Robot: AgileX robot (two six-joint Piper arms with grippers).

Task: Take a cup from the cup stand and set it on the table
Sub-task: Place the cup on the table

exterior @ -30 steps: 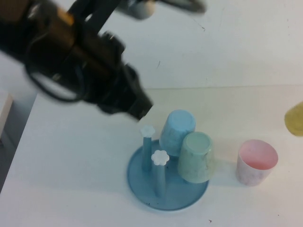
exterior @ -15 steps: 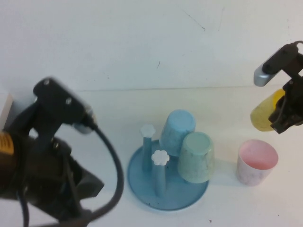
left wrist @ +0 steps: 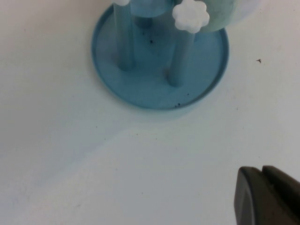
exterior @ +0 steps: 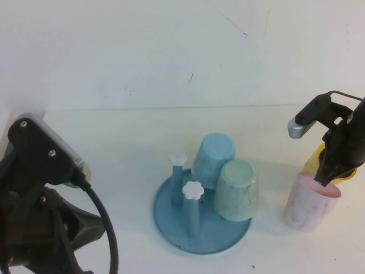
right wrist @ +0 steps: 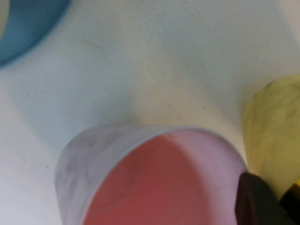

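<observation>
The yellow cup [exterior: 313, 161] is held in my right gripper [exterior: 329, 174], which is shut on it at the right side of the table [exterior: 114, 148]. The cup hangs right behind the rim of the pink cup [exterior: 311, 202]; I cannot tell whether it touches the table. In the right wrist view the yellow cup [right wrist: 274, 126] sits beside the pink cup [right wrist: 154, 183], with my right gripper [right wrist: 277, 199] around it. The blue cup stand [exterior: 171, 220] has two free pegs with white knobs [exterior: 193, 189]. My left gripper [left wrist: 262, 187] is shut and empty, on the near side of the stand [left wrist: 140, 91].
A blue cup [exterior: 214, 160] and a pale green cup [exterior: 235, 189] hang upside down on the stand's pegs. My left arm [exterior: 40, 217] fills the near left corner. The white wall rises behind the table.
My right gripper has come down and toward me with the yellow cup, to just behind the pink cup. My left arm has drawn back to the near left corner.
</observation>
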